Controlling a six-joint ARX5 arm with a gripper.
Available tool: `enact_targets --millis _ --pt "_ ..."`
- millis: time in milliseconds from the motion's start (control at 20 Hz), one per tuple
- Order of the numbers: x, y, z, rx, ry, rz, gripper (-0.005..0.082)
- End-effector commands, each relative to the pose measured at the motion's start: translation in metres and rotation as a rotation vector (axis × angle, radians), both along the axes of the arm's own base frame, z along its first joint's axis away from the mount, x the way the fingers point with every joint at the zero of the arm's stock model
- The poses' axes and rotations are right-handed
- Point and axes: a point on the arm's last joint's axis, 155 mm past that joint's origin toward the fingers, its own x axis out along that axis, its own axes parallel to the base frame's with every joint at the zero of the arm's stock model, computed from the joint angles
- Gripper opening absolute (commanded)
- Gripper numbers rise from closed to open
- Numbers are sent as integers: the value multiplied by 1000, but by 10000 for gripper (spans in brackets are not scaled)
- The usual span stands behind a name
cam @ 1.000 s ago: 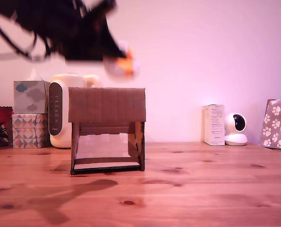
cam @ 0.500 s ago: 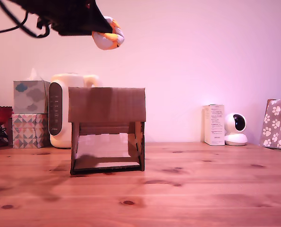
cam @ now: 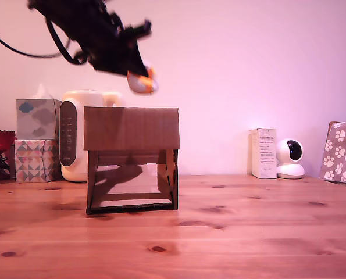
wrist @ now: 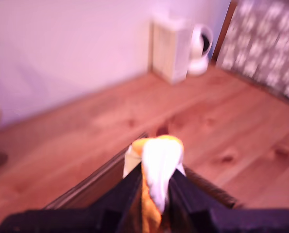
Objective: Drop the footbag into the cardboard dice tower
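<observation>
A: We see the footbag (cam: 142,82) pinched between the jaws of the gripper (cam: 139,80), up in the air just above the top edge of the cardboard dice tower (cam: 131,158), toward the exterior view's right side of it.

B: We agree. In the wrist view the two dark fingers (wrist: 128,190) squeeze the footbag (wrist: 157,162) from both sides, its white and orange panels bulging out past them.

A: The tower stands upright on the wooden tabletop (cam: 231,232); behind it are tissue boxes (cam: 38,139) and a white appliance (cam: 75,133).

B: Well off to the exterior view's right stands a small white camera (cam: 290,158).
</observation>
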Motion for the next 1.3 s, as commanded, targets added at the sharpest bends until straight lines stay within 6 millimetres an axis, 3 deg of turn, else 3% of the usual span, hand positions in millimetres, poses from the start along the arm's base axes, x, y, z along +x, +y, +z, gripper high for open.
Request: enact_targets --millis 0,200,250,350,400,450,600,700,800,850,1000,1250 --pt "7 0 2 11 -9 -3 77" --pt "10 4 -1 16 1 7 99" --pt "11 5 1 14 -2 8 201" --pt "12 5 3 12 -4 9 573" --pt "11 5 4 15 1 9 681" --pt "9 6 6 19 8 9 692" --pt "-1 8 13 33 40 5 583" --pt "-14 11 19 37 61 -8 355" --pt "-35 9 22 27 111 -61 57" --pt "-43 8 23 20 132 -80 -30" --pt "-61 10 23 0 127 -113 -17" --pt "-100 20 2 -53 44 -153 -19"
